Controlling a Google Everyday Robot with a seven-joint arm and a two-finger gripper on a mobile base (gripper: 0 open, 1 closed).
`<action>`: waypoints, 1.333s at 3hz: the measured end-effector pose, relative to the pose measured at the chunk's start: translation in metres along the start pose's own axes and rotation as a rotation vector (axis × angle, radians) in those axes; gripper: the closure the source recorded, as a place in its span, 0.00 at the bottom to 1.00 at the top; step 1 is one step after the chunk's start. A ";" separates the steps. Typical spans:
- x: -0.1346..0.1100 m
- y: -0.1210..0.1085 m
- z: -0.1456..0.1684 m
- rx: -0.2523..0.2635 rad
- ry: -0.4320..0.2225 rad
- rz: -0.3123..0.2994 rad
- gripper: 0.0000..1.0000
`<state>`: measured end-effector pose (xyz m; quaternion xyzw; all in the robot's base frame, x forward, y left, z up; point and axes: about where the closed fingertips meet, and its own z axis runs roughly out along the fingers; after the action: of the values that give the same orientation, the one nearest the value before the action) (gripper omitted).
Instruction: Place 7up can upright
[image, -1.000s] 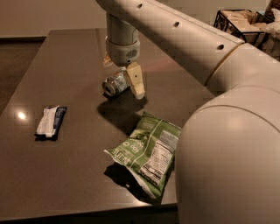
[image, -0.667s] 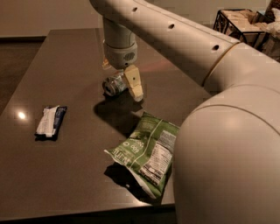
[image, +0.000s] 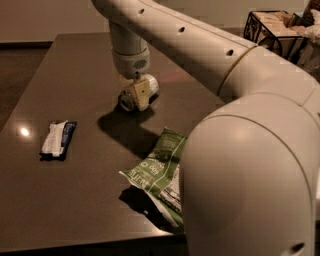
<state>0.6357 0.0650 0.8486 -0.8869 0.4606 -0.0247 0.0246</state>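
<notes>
The 7up can (image: 125, 102) lies on its side on the dark table (image: 75, 60), a little behind the middle, with one silver end towards the front left. My gripper (image: 138, 97) hangs straight down from the arm and sits low over the can's middle, straddling it and hiding the label there. The can's other end (image: 152, 84) shows to the right of the gripper.
A green chip bag (image: 159, 171) lies near the table's front edge, partly behind my arm's big joint (image: 250, 180). A white-and-blue snack bar wrapper (image: 57, 139) lies at the left. A black wire rack (image: 272, 30) stands off the table at the back right.
My gripper has moved left from beside the can's right end to over its middle. The can, bag and wrapper have stayed where they were.
</notes>
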 end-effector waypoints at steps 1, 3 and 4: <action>-0.005 -0.005 -0.006 0.014 -0.014 0.016 0.64; 0.006 -0.004 -0.056 0.159 -0.201 0.249 1.00; 0.025 -0.001 -0.077 0.208 -0.389 0.428 1.00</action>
<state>0.6458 0.0434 0.9261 -0.7506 0.6186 0.1041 0.2077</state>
